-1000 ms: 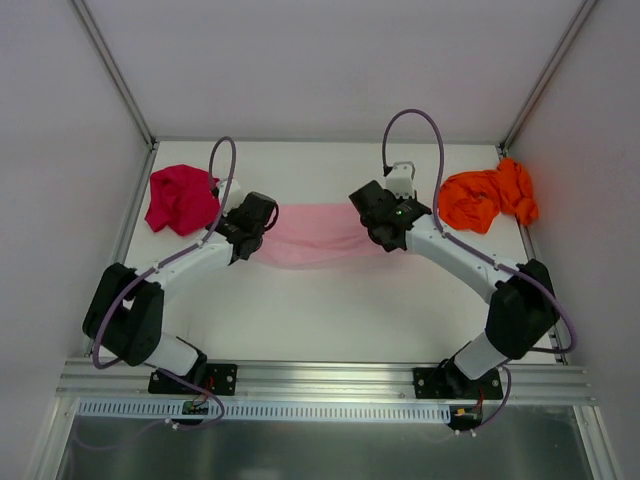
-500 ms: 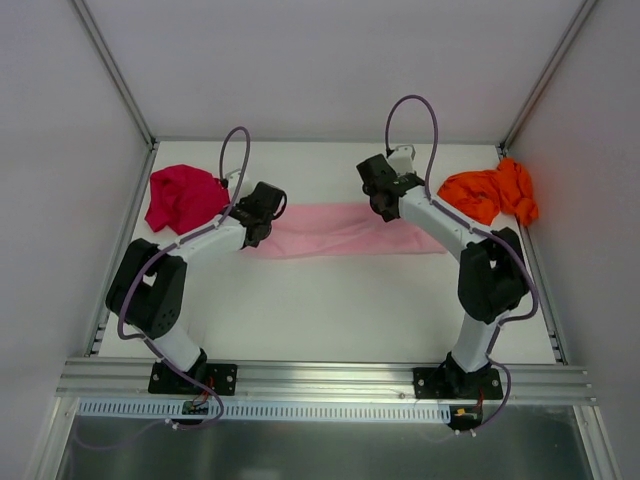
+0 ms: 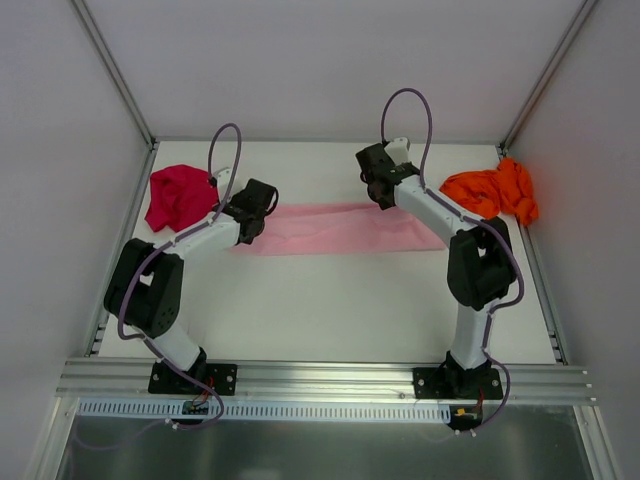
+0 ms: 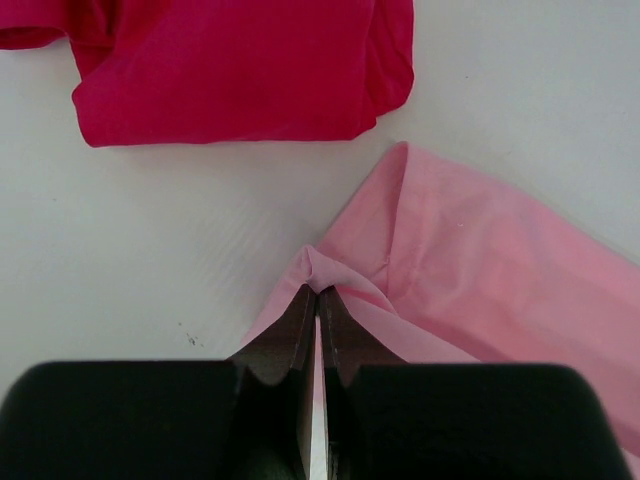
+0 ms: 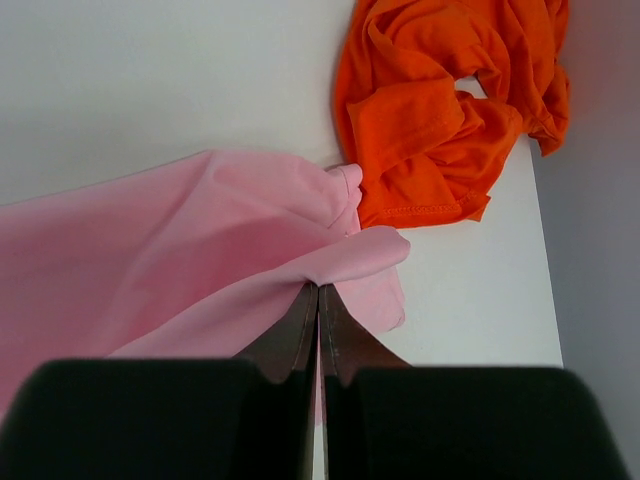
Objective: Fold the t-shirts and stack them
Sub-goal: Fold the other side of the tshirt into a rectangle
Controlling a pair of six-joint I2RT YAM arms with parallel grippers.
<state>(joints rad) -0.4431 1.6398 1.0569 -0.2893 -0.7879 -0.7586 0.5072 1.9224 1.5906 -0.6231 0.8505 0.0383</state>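
The light pink t-shirt (image 3: 340,228) lies stretched left to right across the middle of the table. My left gripper (image 3: 247,222) is shut on its left end, pinching a fold of pink cloth (image 4: 345,290) at the fingertips. My right gripper (image 3: 378,196) is shut on the far right part of the same shirt (image 5: 200,240), with cloth bunched over the tips. The magenta-red t-shirt (image 3: 180,197) (image 4: 240,70) sits crumpled at the far left. The bright orange t-shirt (image 3: 490,195) (image 5: 450,110) lies crumpled at the far right, touching the pink shirt's corner.
White walls with metal corner posts (image 3: 118,80) close in the table on three sides. The orange shirt lies against the right wall (image 3: 585,180). An aluminium rail (image 3: 320,380) runs along the near edge by the arm bases.
Both grippers have carried the pink shirt away from the near edge toward the back, and it now lies flatter and longer. The right arm has swung back and folded closer to upright.
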